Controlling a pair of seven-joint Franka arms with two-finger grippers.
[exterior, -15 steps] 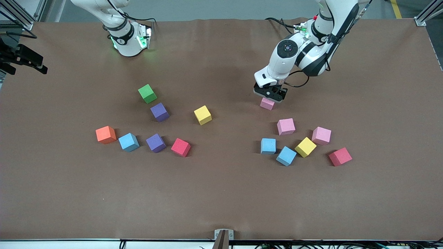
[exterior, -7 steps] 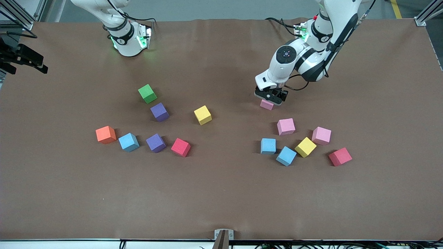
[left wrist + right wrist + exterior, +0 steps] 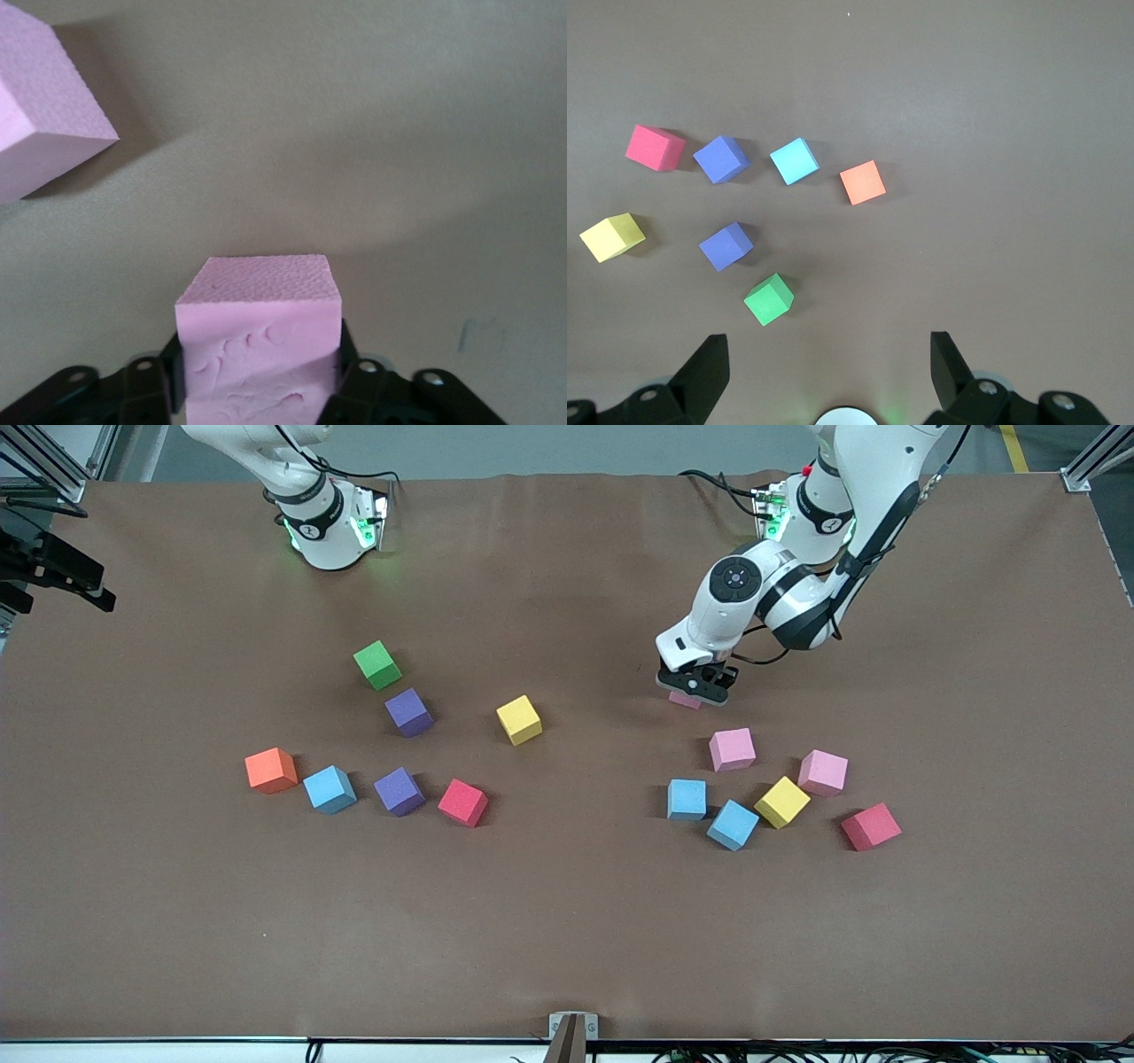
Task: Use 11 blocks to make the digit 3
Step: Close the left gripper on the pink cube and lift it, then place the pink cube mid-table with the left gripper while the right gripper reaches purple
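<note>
One pink block (image 3: 258,332) clamped upright in left pincer (image 3: 694,688), right pincer (image 3: 829,372) apart

You get three views. The front camera sits high across the table (image 3: 567,921), facing the robots, and takes in the whole top. The left wrist camera looks down from very close past the left gripper (image 3: 259,390) at a pink block (image 3: 259,310), the same one half hidden under that gripper (image 3: 695,687) in front. The right wrist camera hangs high, facing down; it shares with front the green cube (image 3: 769,299) (image 3: 377,664) and the blocks around it.
</note>
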